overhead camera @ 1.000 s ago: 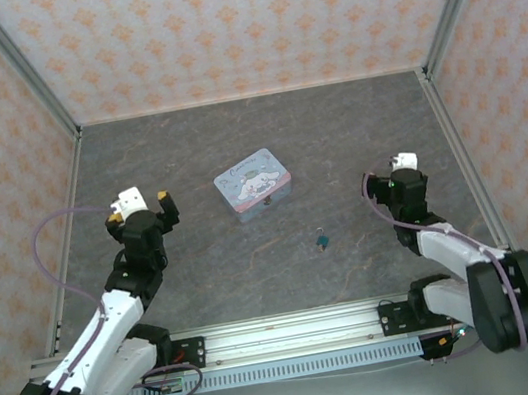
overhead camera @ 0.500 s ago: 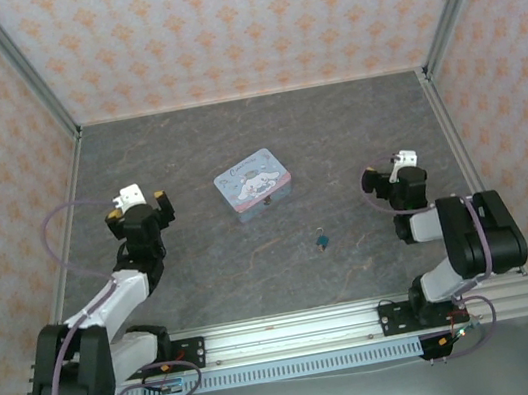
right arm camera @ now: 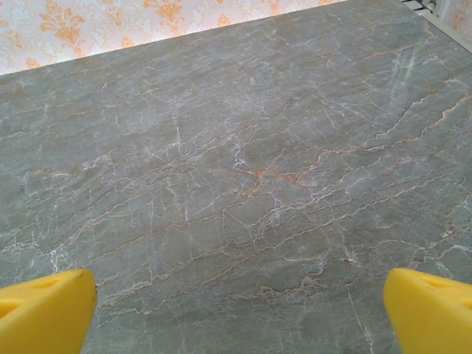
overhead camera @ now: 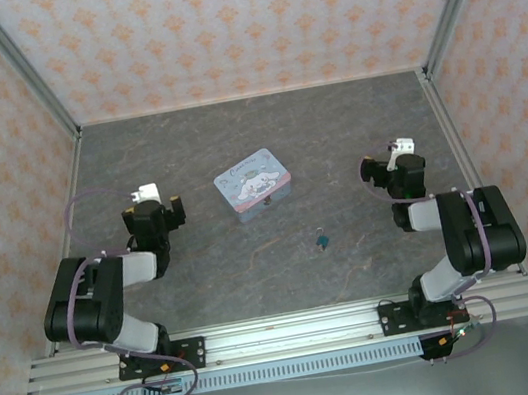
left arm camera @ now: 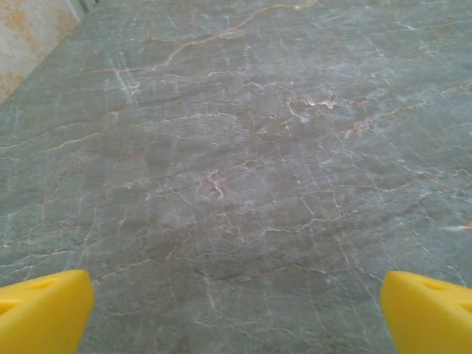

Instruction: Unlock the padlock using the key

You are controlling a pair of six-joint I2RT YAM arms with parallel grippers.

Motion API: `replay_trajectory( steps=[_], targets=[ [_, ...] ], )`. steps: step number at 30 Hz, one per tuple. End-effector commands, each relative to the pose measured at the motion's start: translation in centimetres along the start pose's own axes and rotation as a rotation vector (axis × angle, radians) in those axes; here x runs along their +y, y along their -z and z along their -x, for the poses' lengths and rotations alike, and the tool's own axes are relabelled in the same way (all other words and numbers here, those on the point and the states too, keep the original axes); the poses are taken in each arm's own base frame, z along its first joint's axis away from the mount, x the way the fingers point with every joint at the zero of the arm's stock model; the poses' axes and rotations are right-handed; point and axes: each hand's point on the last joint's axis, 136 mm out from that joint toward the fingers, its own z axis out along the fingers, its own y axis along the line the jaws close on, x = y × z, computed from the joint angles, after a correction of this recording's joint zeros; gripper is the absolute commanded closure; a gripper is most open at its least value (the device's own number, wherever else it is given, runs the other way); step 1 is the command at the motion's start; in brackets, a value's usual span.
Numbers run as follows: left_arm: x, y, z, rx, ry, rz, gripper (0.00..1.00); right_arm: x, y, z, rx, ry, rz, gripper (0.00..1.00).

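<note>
Padlock (overhead camera: 322, 240), a tiny dark teal body with a thin silvery loop, lying on the grey veined table (overhead camera: 233, 132), seen from overhead. It sits near the middle, towards the near edge, between the two arms and well apart from both. Whether a key lies with it is too small to tell. Farther back and slightly left lies a pale blue-and-pink cartoon tin (overhead camera: 253, 185), lid shut and apart from the padlock. The tin lies between the two wrists, nearer the left one.

The overhead view also gives the posture of the left arm (overhead camera: 100, 306) and the right arm (overhead camera: 473, 233). Each is folded, with its elbow drawn back towards the aluminium rail (overhead camera: 286, 331) and its wrist raised over the table on its own side. A purple cable (overhead camera: 77, 203) loops beside the left arm. Patterned walls (overhead camera: 244, 18) close the table on three sides.

The wrist views give the jaws. In the left wrist view, the left gripper (left arm camera: 236, 317) shows yellow fingertips (left arm camera: 40, 313) in the two lower corners. They are spread wide, with bare stone between them and nothing held. The right gripper (right arm camera: 236, 313) stands likewise agape and empty over bare stone, with a strip of wall along the top of its view.
</note>
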Motion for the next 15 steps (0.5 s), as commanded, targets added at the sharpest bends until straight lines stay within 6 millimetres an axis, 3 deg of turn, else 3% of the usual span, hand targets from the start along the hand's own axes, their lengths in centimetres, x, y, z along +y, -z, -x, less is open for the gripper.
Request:
replay_trajectory(
  steps=[1,15],
  targets=[
    [-0.40,-0.18,2.62,-0.072,0.020,-0.027,0.00,0.04,-0.07,0.40,-0.006,0.011,0.003,0.01],
    [-0.41,-0.19,2.61,-0.071,0.019,-0.028,0.00,0.04,-0.16,0.27,0.001,0.017,-0.008,0.01]
  ],
)
